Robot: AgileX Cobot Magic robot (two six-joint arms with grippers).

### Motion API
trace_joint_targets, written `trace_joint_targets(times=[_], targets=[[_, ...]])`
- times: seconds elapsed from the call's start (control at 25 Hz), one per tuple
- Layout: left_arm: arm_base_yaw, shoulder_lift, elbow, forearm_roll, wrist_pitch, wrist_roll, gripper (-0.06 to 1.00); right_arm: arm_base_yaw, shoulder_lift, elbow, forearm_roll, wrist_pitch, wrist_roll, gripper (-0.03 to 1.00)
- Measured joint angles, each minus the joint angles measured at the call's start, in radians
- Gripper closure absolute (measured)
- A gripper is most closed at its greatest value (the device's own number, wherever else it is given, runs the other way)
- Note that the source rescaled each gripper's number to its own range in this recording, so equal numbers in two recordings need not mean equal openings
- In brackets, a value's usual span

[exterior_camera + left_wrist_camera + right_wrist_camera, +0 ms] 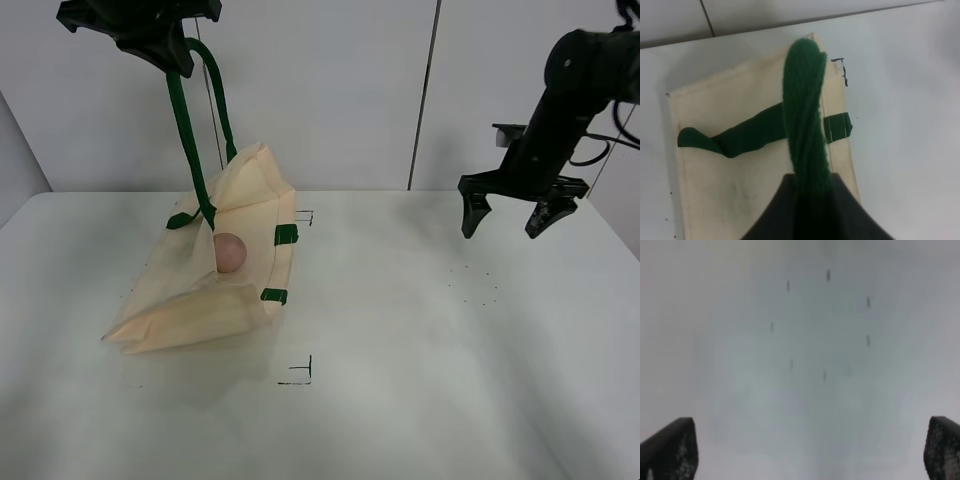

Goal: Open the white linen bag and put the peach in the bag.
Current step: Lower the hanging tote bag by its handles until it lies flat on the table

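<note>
the white surface [430,390] carries the cream bag [190,318], which lies on its left side with the upper panel drawn up into a peak. the left claw [172,58], high above the bag, is clamped on one green handle [186,130], and the strap runs taut down to the cloth. the right claw [501,228] hangs over the right side of the surface, well apart from the bag, jaws spread wide and holding nothing. the peach [229,252] sits inside the bag's gaping mouth, against the lifted cloth. two small green tabs [286,234] sit on the bag's right edge, near black corner marks [304,217] on the surface.
</note>
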Motion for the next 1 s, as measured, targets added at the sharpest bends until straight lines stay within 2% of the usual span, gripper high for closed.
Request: trace_joint_targets(times=[0.56,0.76,1.0], targets=[[0.0,0.0,0.0,0.0,0.0,0.0,0.94,0.0,-0.966,0.764,0.0,0.003,0.0,-0.03],[0.0,0.0,0.0,0.0,0.0,0.0,0.94,0.0,-1.36,0.993,-0.01,-0.076,0.0,-0.03],[0.0,0.0,0.0,0.0,0.0,0.0,0.94,0.0,-1.736,1.137,-0.038,-0.161,0.0,-0.03]])
